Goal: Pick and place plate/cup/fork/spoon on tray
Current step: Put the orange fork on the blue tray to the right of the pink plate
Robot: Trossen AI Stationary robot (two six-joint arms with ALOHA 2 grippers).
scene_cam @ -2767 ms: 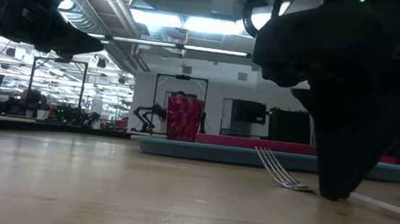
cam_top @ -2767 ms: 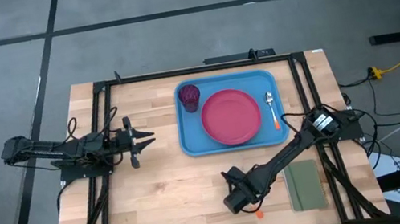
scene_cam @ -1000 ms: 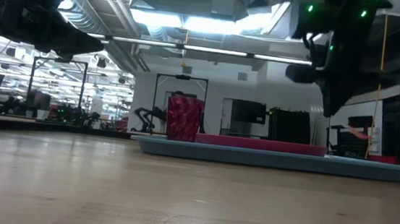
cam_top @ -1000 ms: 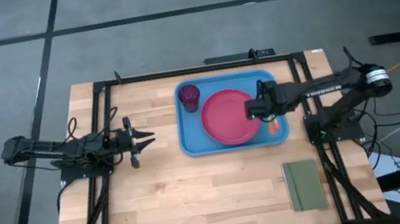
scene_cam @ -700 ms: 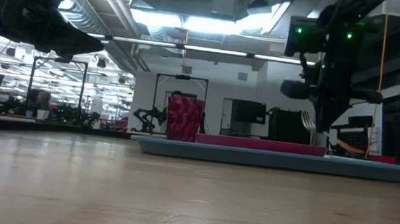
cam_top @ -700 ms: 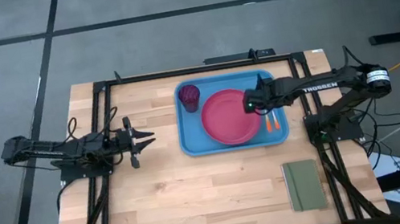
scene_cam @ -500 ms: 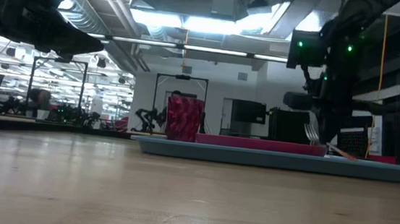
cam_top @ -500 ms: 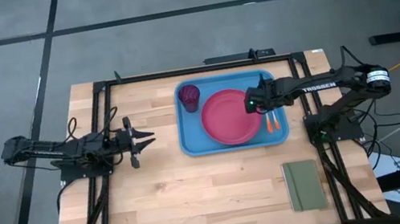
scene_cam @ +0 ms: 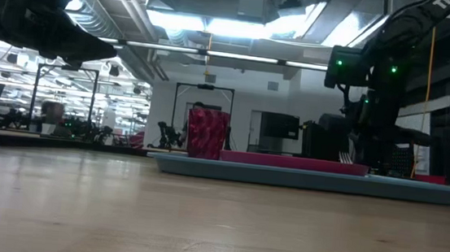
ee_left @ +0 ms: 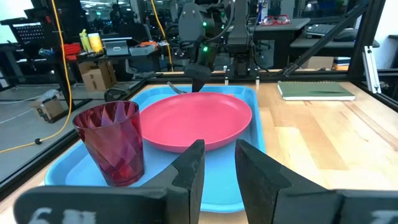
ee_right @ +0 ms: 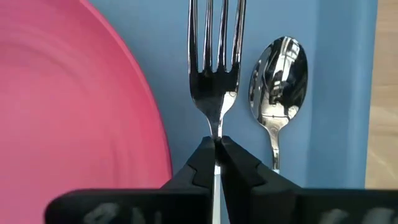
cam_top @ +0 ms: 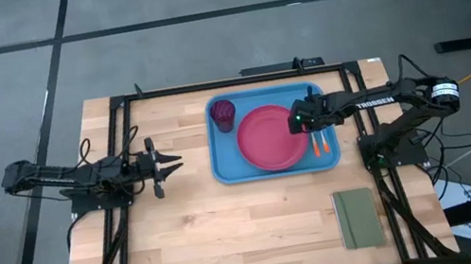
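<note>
We see the tray (cam_top: 276,165) near the table's far edge, w/ plate (cam_top: 272,137) at its centre and cup (cam_top: 223,113) in its far-left corner. Right gripper (cam_top: 307,123), over the tray's right side, has come down since half a sec ago; its fingers are clamped on the fork (ee_right: 216,56), now low betw. plate and spoon (ee_right: 278,81). We reckon only the release remains. Left gripper (cam_top: 167,165) waits by the table's left edge, fingers narrowly parted.

"TROSSEN" lettering on the right arm (cam_top: 375,103).
</note>
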